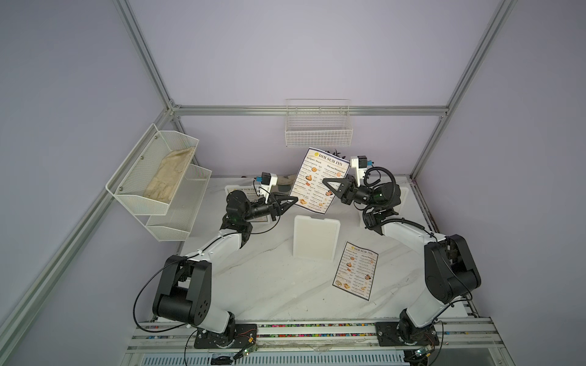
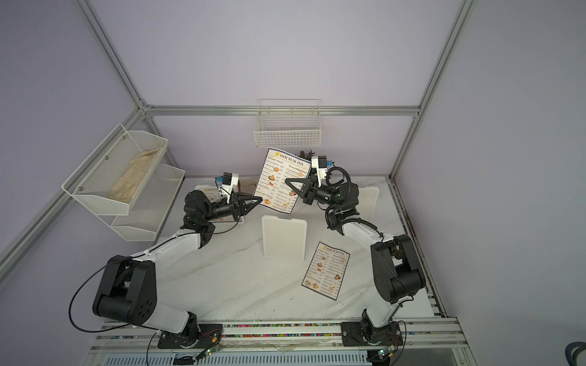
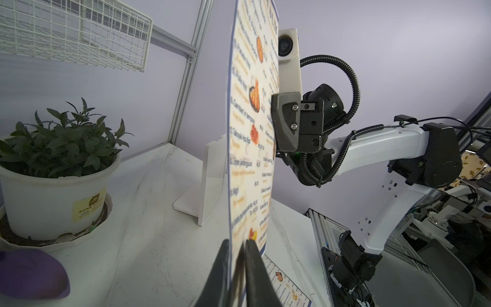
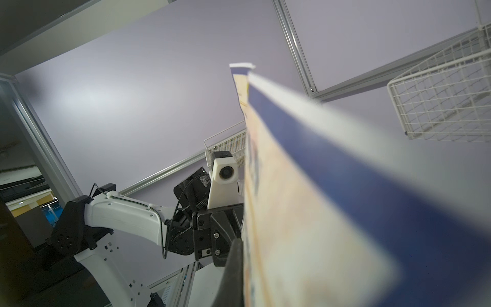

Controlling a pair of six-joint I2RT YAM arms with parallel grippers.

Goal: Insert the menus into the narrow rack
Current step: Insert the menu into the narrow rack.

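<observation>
Three menus counted, each black-bordered, with two text columns and small orange food pictures.

Held menu (image 1: 318, 182): in the air above the marble-look table (image 1: 269, 285), upright and tilted, just below the white wire rack (image 1: 318, 125) on the back wall, not inside it.

Flat menu (image 1: 355, 271): face up on the table, just in front of the middle one of three white stands (image 1: 315, 237).

Third menu (image 2: 207, 192): at the rear left, mostly hidden behind the left arm, seemingly propped on a stand, though hard to make out.

Two wall racks: the wire rack, plus a two-tier mesh rack (image 1: 158, 180) on the left wall, holding something beige and cloth-like (image 1: 172, 177) in its upper tier.

Two arms, both bent upward at the elbow and reaching inward toward each other.

Left gripper (image 1: 295, 199): fingers pinched tight on the held menu's lower corner, seen close up in the left wrist view (image 3: 237, 255).

Right gripper (image 1: 324, 181): fingers clamped on the opposite side edge, about halfway up.

Readable heading on the held and flat menus: "DIM SUM INN". Smaller print too fine to read.

One potted plant (image 3: 53, 186) with a yellow label, wording illegible.
</observation>
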